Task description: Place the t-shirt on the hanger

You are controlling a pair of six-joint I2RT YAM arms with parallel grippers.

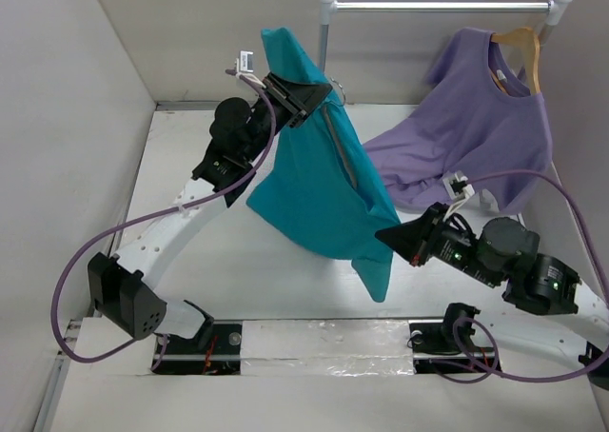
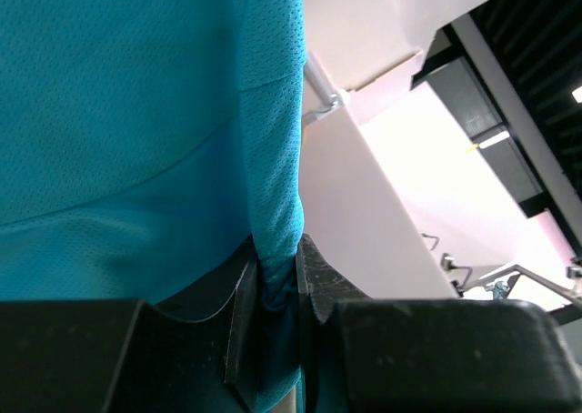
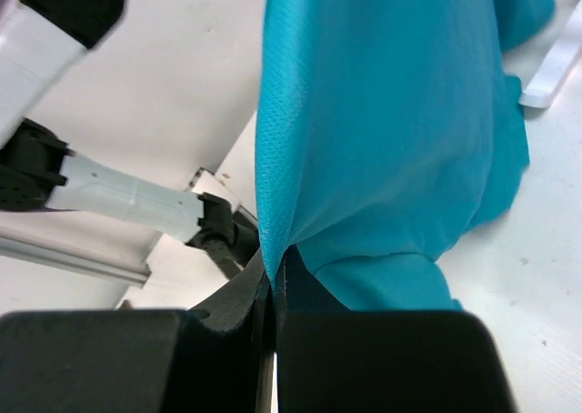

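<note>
Aloft, left gripper [image 2: 277, 281] and right gripper [image 3: 273, 275] each tight on a fold of the t-shirt [image 1: 319, 185].

Teal t-shirt [image 1: 319, 166] hangs across centre, blocks the 11-to-5 o'clock line. Purple shirt [image 1: 476, 137] + rail [image 1: 438, 7] crowd 1–2 o'clock. Left arm [image 1: 181, 213] bars 8–10 o'clock. Table [image 1: 285, 280] open at 6 o'clock.
</note>
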